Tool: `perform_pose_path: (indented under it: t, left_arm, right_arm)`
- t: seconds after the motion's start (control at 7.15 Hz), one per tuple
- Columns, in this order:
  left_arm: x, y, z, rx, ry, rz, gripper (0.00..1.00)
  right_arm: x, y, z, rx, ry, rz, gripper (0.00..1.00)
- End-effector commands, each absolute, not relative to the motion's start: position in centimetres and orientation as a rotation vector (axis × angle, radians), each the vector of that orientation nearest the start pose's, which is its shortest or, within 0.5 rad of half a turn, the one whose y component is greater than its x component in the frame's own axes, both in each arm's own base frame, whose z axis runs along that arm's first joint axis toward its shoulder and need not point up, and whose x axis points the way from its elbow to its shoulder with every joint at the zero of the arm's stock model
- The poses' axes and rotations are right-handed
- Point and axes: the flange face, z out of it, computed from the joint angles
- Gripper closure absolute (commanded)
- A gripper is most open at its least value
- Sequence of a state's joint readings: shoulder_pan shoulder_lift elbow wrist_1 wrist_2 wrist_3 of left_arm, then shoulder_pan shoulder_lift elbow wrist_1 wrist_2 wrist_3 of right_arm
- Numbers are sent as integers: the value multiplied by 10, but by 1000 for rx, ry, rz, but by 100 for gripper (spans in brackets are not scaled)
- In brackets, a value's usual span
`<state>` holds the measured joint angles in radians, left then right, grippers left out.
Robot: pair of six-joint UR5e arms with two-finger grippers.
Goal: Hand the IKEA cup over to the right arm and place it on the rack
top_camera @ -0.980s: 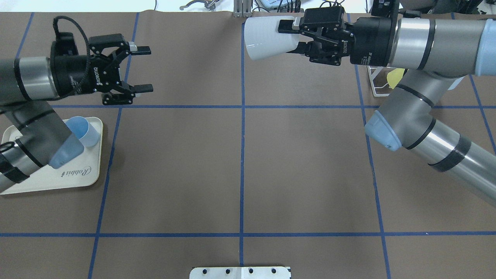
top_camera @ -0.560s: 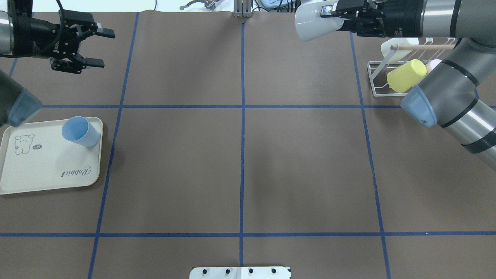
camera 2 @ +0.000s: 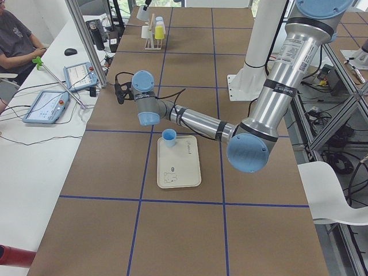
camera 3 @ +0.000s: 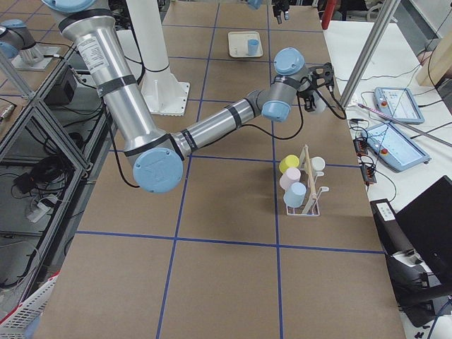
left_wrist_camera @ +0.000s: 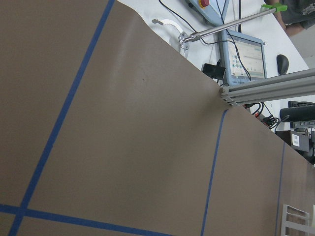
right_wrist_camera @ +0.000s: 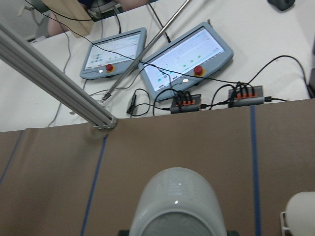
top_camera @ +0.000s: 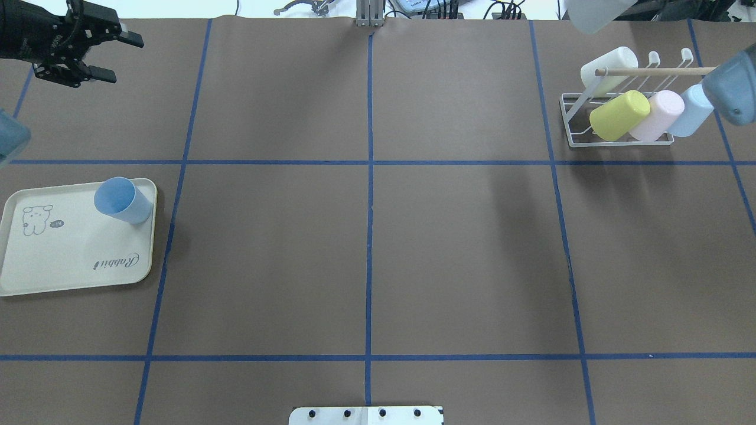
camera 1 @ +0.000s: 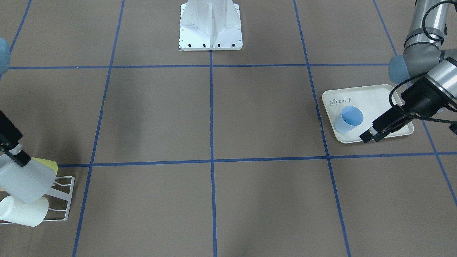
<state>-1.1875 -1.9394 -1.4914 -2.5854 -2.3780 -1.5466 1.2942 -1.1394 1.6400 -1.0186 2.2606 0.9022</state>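
Cream tray [top_camera: 77, 254] lettered "Rabbit", white cup [right_wrist_camera: 177, 206] held aloft

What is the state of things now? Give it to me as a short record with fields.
left gripper: open, empty
right gripper: shut on the white cup, in the air
rack: cream cup, yellow cup, pink cup, pale blue cup
tray: blue cup upright in one corner
left to do: white cup onto the rack

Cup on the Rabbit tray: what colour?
The cup is light blue; it shows best in the overhead exterior view.
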Motion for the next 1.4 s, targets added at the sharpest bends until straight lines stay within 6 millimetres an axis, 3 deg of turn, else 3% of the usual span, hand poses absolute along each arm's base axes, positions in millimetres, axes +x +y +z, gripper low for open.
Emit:
perform_pose_path:
  t: [0.0,0.14,0.28,0.56,0.98,1.26]
  left_arm:
    - [166,-605,372,159,1364,-438,0]
    - [164,-604,371,162,1366,-437,0]
    - [162,-598,370,166,1369,-434,0]
    - [161,-595,372,165,1369,-435,0]
    - [157,-585,370,172,1374,-429,0]
    - [158,-585,370,172,1375,-427,0]
  right_arm:
    - [-67,-657,359,396,-879,108,82]
    - [-65,-672,395,361,-841,91,82]
    - [-66,-683,416,312,-834,115,81]
    - [-68,-691,428,283,-827,126,81]
    - [-74,-714,429,263,-823,130,81]
    - [-74,-712,443,238,-820,138,80]
